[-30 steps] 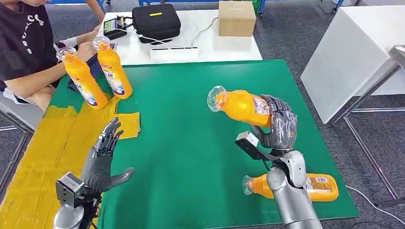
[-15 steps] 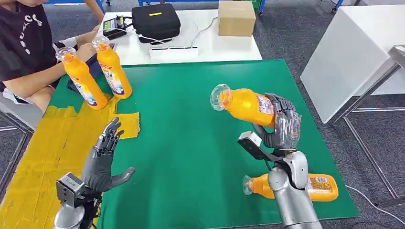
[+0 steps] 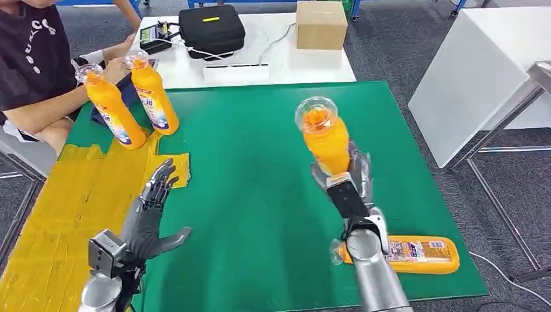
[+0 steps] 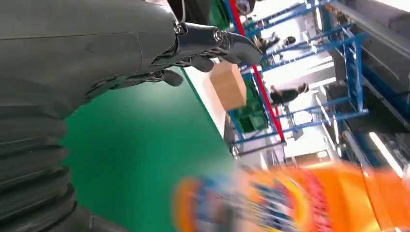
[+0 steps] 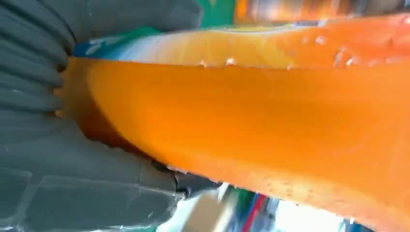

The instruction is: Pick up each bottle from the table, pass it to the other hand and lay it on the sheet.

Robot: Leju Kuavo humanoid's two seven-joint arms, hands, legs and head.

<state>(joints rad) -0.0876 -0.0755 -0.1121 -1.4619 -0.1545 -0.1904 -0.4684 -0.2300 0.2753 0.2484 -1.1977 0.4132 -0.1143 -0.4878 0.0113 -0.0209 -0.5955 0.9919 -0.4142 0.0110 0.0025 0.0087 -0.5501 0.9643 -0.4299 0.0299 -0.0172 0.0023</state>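
Note:
My right hand (image 3: 347, 177) grips an orange bottle (image 3: 323, 135) by its lower end above the green mat, its clear cap pointing up toward me. Up close in the right wrist view, that bottle (image 5: 251, 111) lies against the grey palm (image 5: 72, 159). My left hand (image 3: 151, 214) is open, fingers spread, at the edge of the yellow sheet (image 3: 58, 214). The left wrist view shows its fingers (image 4: 212, 41) apart and the held bottle (image 4: 300, 200) blurred beyond them. Another orange bottle (image 3: 406, 253) lies on the mat behind my right forearm. Two more bottles (image 3: 153, 94) stand at the far left.
A person (image 3: 32, 65) sits at the far left, with a hand near the standing bottles. A white table behind holds a black case (image 3: 212, 29) and a cardboard box (image 3: 321, 25). A white cabinet (image 3: 481, 71) stands to the right.
My right hand has turned the bottle from lying sideways to pointing cap-up and carried it slightly left. My left hand has shifted a little right and forward.

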